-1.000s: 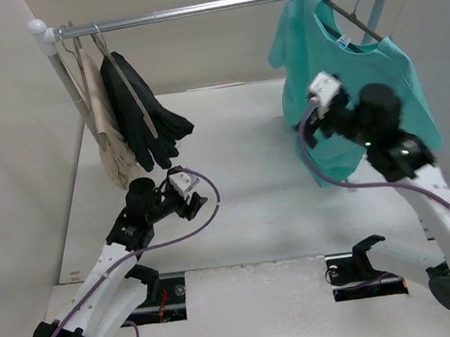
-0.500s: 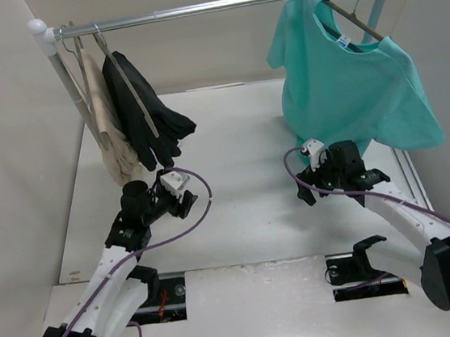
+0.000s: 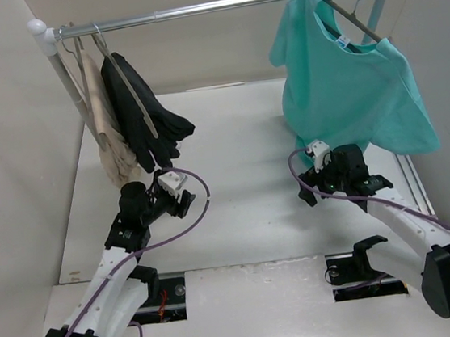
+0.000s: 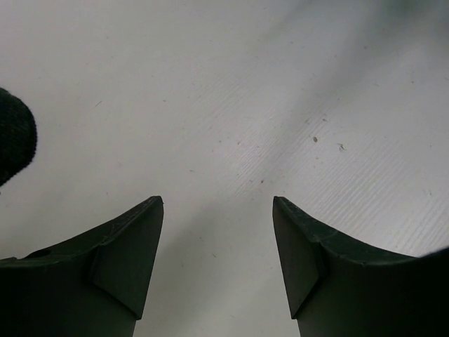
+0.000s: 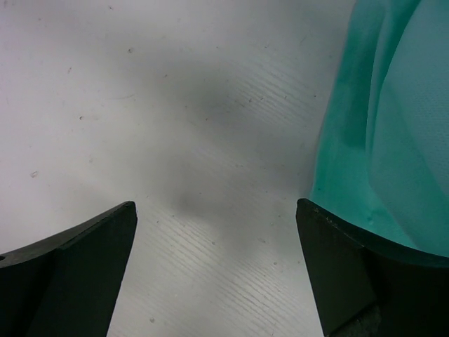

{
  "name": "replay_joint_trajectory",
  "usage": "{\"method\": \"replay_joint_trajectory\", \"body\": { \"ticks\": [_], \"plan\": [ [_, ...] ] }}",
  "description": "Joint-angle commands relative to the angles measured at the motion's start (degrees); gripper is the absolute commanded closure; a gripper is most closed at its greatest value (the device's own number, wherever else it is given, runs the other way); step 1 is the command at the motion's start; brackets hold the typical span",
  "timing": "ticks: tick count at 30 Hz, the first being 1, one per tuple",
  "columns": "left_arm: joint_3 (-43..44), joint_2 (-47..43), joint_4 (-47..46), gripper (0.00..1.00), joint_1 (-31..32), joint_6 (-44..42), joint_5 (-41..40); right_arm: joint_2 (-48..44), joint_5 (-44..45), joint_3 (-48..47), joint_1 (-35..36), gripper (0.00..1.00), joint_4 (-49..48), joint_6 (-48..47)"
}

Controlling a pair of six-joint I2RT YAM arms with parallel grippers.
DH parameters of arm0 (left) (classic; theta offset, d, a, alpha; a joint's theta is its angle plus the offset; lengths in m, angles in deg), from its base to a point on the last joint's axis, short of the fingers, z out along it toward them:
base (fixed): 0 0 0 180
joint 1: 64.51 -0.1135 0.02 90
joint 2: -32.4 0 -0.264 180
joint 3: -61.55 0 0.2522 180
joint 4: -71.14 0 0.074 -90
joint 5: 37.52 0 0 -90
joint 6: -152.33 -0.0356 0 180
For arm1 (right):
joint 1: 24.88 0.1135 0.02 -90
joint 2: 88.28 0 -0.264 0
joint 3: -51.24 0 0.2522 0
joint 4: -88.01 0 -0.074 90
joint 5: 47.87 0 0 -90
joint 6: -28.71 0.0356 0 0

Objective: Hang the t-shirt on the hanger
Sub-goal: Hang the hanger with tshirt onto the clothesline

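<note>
Overhead, the t-shirt [image 3: 346,89] is hanging just beyond the right gripper [image 3: 342,186], hiding part of the hanger [image 3: 352,20]; the left gripper [image 4: 217,210] is hovering half-open over bare table [image 4: 231,105], and the right wrist view is showing wide, empty jaws, teal cloth cropped rightward.

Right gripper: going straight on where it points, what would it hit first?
Probably the bare table, seen between the open fingers of the right gripper; the t-shirt hangs just beside that line.

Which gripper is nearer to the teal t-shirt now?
Right. The right gripper is beside the t-shirt's lower edge; the left gripper is far across the table, near the black garment.
</note>
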Motion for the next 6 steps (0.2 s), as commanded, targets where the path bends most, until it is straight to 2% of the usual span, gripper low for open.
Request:
{"method": "replay_joint_trajectory", "body": {
  "ticks": [1,6],
  "plan": [
    [-0.4,-0.8,-2.6,0.4,-0.4,-0.3,0.2,0.2,-1.0,-1.7,-0.4,0.0,-2.9,0.6],
    [-0.4,-0.8,-2.6,0.4,-0.4,-0.3,0.2,0.7,-1.1,-2.3,-0.4,0.0,-2.9,-0.6]
  ]
}}
